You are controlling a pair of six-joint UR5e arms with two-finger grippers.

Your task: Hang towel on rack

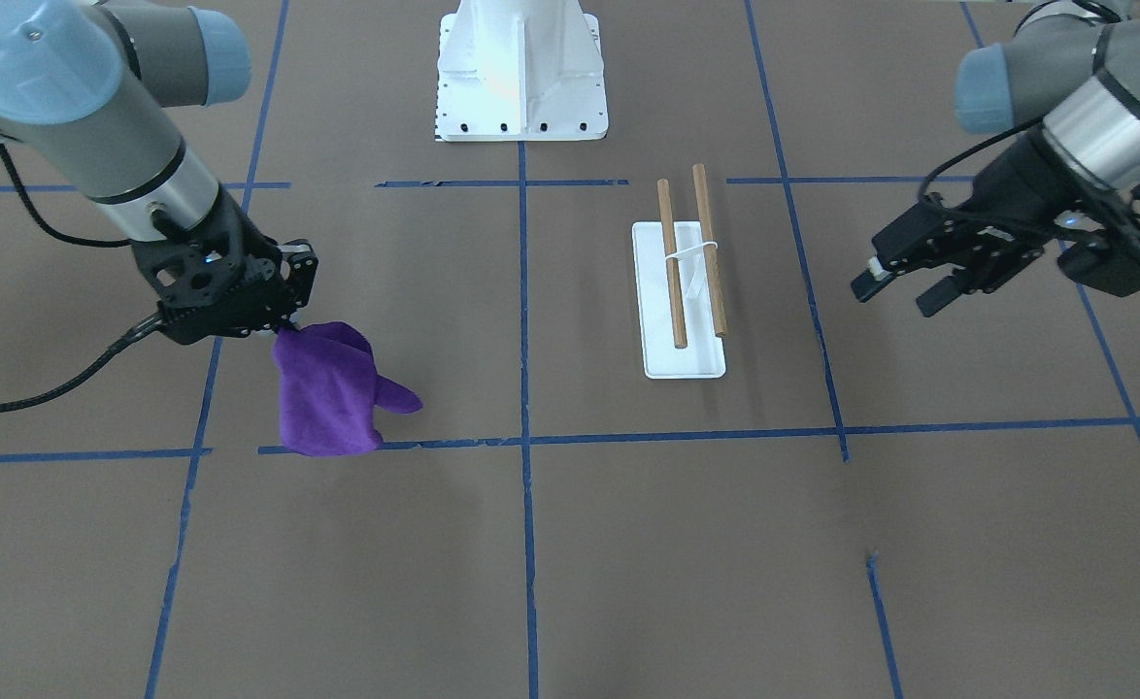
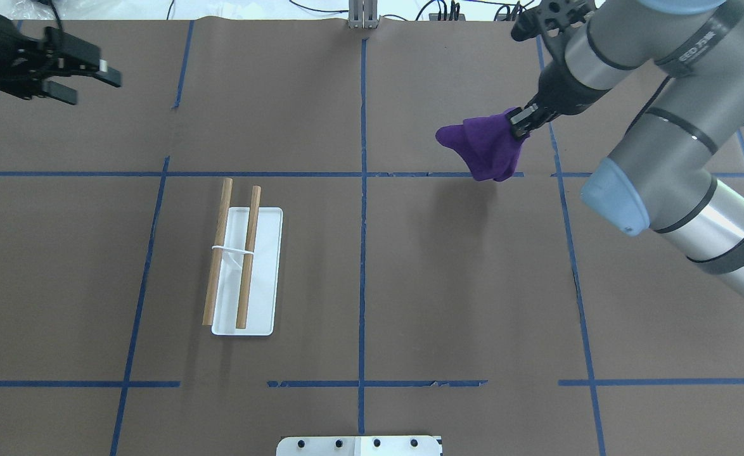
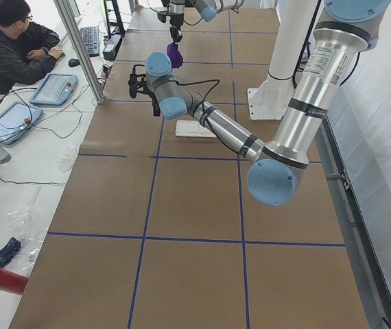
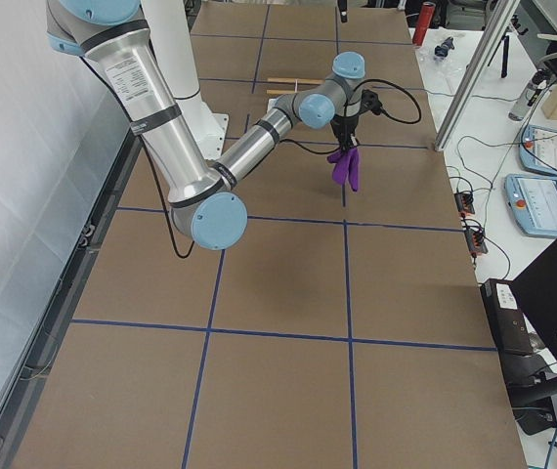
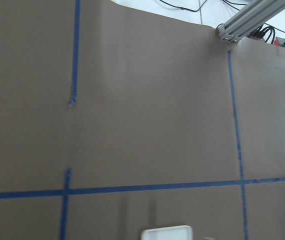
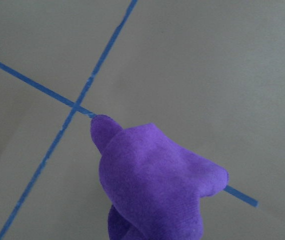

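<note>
The purple towel (image 1: 332, 393) hangs bunched from my right gripper (image 1: 284, 325), which is shut on its top edge and holds it clear of the table. In the overhead view the towel (image 2: 486, 147) is right of centre, well apart from the rack (image 2: 232, 253). The rack's two wooden dowels (image 1: 691, 257) lie bare over its white base plate (image 1: 685, 364). My left gripper (image 2: 90, 85) is open and empty, in the air at the far left beyond the rack. The right wrist view shows the towel (image 6: 157, 185) in its lower middle.
The white robot pedestal (image 1: 521, 73) stands at the robot's edge of the table. Blue tape lines (image 2: 362, 253) cross the brown table. An operator (image 3: 14, 48) sits at a side desk with tablets. A corner of the base plate (image 5: 166, 233) shows in the left wrist view.
</note>
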